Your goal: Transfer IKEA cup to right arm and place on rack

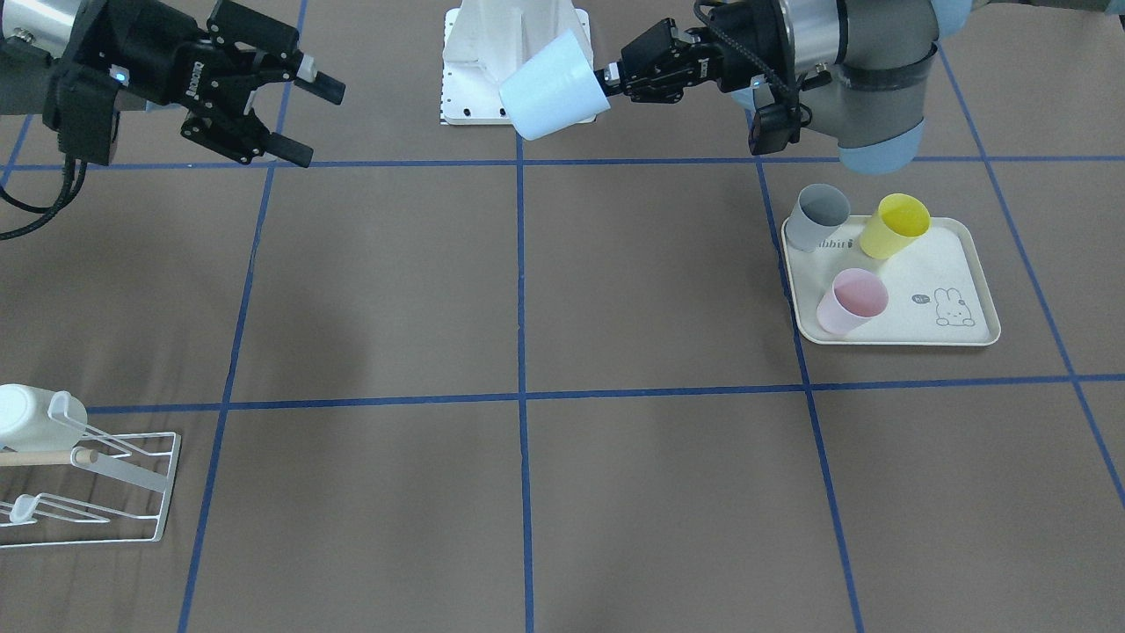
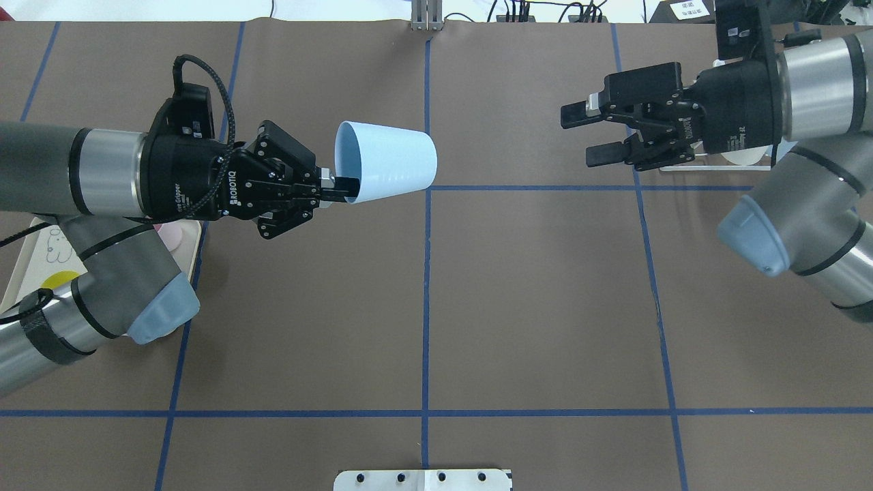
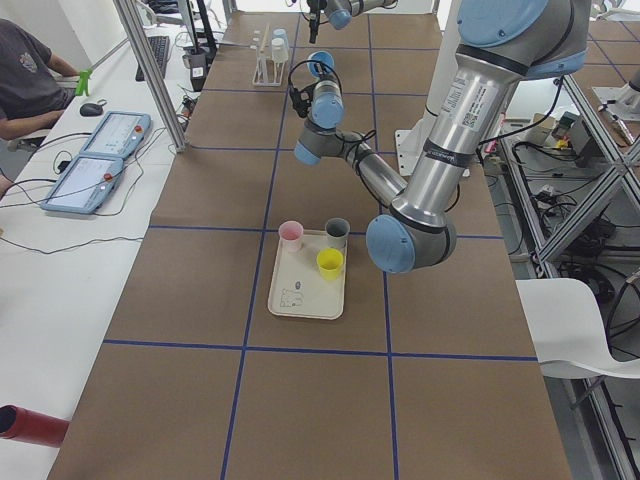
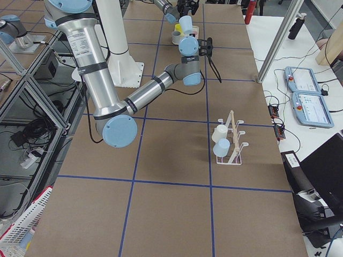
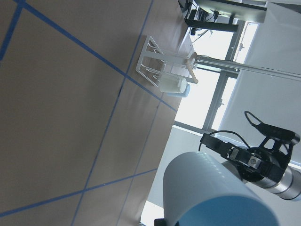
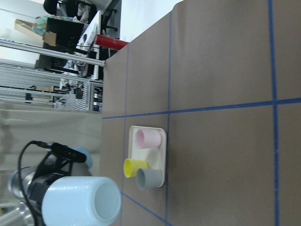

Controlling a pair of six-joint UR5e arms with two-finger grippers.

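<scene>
The IKEA cup (image 2: 385,161) is pale blue and lies sideways in the air, base pointing toward the table's centre line. My left gripper (image 2: 344,191) is shut on its rim, one finger inside the mouth. In the front-facing view the same cup (image 1: 554,88) hangs ahead of the left gripper (image 1: 603,81). My right gripper (image 2: 576,136) stands open and empty across the gap, facing the cup, also seen as the right gripper (image 1: 323,123). The white wire rack (image 1: 132,479) with its wooden dowel sits at the table's right-arm end and carries a white cup (image 1: 26,418).
A cream rabbit-print tray (image 1: 914,330) lies on the left arm's side with a grey cup (image 1: 817,215), a yellow cup (image 1: 895,226) and a pink cup (image 1: 851,301). The white robot base plate (image 1: 466,105) sits behind the held cup. A person sits at a side desk.
</scene>
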